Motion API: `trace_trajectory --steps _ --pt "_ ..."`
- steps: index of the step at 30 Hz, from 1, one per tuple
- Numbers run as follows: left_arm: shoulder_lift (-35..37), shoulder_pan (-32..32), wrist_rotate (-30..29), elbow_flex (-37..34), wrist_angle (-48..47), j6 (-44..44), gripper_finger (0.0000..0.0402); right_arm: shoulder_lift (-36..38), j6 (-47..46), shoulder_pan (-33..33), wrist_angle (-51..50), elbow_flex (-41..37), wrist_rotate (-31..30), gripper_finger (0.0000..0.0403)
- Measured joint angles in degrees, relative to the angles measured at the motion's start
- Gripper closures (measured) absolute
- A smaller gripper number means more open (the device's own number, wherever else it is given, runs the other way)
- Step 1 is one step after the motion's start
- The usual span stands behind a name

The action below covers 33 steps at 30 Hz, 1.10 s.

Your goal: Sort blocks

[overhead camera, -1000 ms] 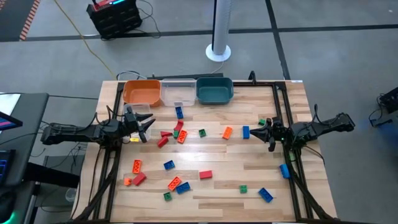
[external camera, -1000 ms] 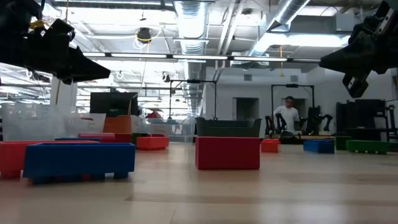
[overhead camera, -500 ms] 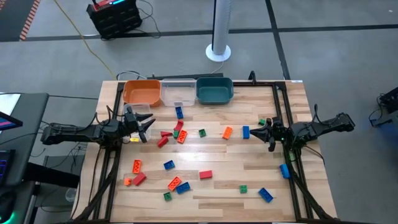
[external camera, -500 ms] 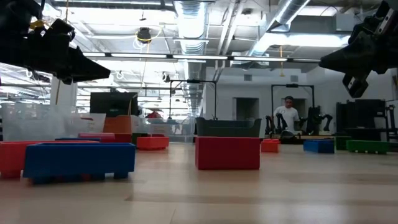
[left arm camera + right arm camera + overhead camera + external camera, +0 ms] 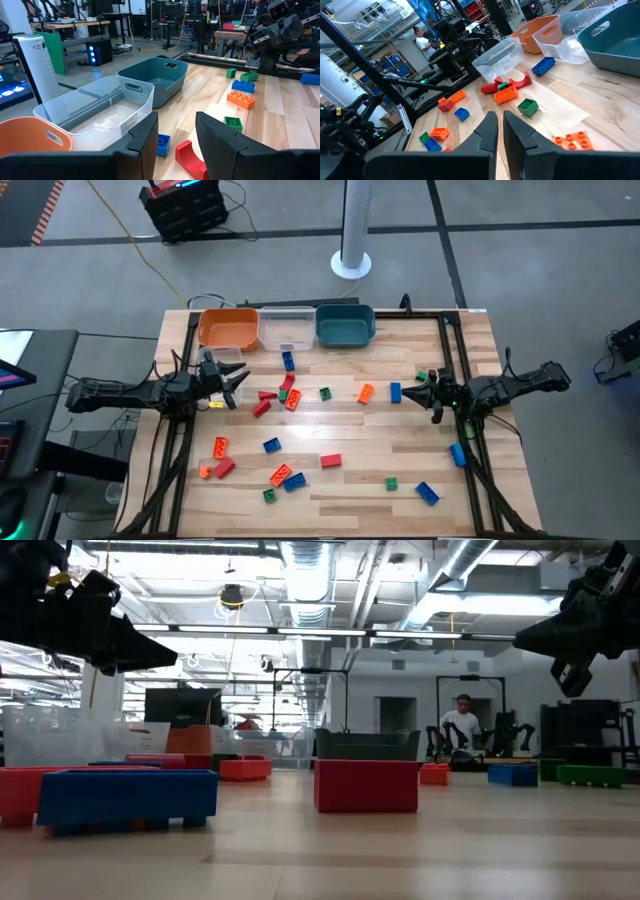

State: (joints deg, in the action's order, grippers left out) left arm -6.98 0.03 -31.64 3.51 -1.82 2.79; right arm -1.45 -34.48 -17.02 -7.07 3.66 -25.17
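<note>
Wooden table (image 5: 400, 450): orange bin (image 5: 228, 329), clear bin (image 5: 286, 328) and teal bin (image 5: 345, 324) at far edge; blocks (image 5: 285, 476) scattered outside them. Left gripper (image 5: 236, 385) parted, empty; right gripper (image 5: 416, 386) closed, empty.

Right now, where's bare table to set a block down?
Free: the strip between the red brick and the orange brick, and the near edge left of the blue brick. Crowded: the cluster below the clear bin.

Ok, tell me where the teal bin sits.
In the high view the teal bin sits at the table's far edge, rightmost in the row of three, directly beside the clear bin.
</note>
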Motion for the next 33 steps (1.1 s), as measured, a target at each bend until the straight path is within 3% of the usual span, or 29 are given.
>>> trace_trajectory --steps 10,16,25,33 --pt "0.0 0.0 0.0 0.0 0.1 1.7 0.0276 0.0 4.2 2.9 3.2 -0.3 -1.2 0.0362" --pt "0.0 0.0 0.1 -0.2 3.4 19.5 0.0276 0.0 -0.7 9.7 14.6 -0.3 -13.2 0.0363" --pt "0.0 0.0 0.0 -0.3 9.5 43.9 0.0276 0.0 -9.5 18.8 24.1 -0.2 -13.8 0.0363" --pt "0.0 0.0 0.2 -0.2 8.5 53.1 0.0276 0.0 -19.7 20.9 24.3 -0.2 -13.7 0.0363"
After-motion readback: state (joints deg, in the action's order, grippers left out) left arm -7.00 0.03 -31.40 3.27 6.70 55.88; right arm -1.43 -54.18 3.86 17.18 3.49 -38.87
